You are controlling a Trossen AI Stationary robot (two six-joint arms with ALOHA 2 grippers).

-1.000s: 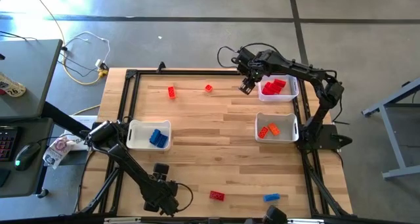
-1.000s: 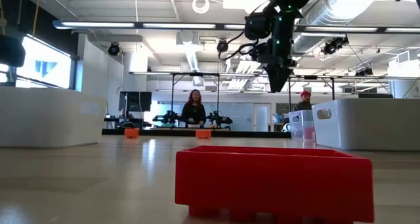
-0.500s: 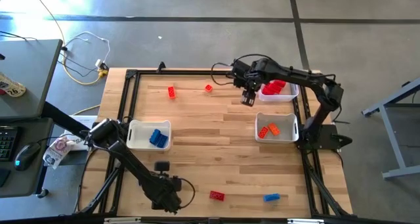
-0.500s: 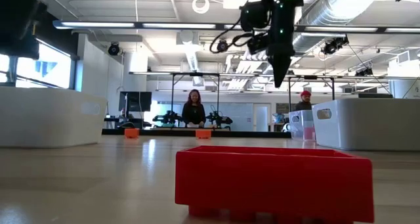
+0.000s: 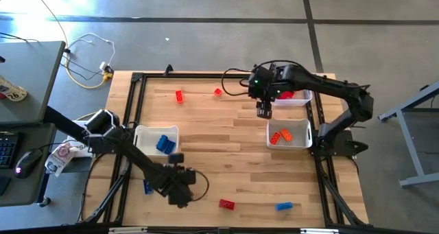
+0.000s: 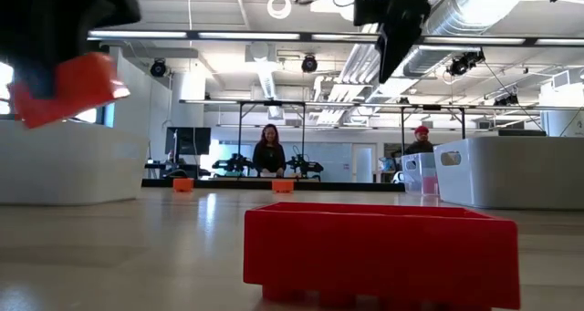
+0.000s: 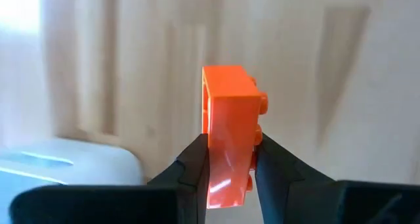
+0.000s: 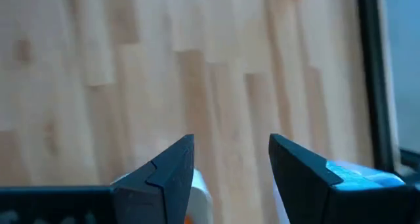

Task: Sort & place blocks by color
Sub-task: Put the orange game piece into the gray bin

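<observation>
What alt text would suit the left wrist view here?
The left tool is shut on an orange block, pinched between its two dark fingers and lifted above the wooden table. A corner of a white bin shows beside it.

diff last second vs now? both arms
The left gripper has shut on an orange block and lifted it off the table near the front edge, beside the bin of blue blocks. The right gripper, open and empty, moved toward the front edge but stayed near the bin of red blocks. The bins and the loose red block and blue block stayed put.
</observation>
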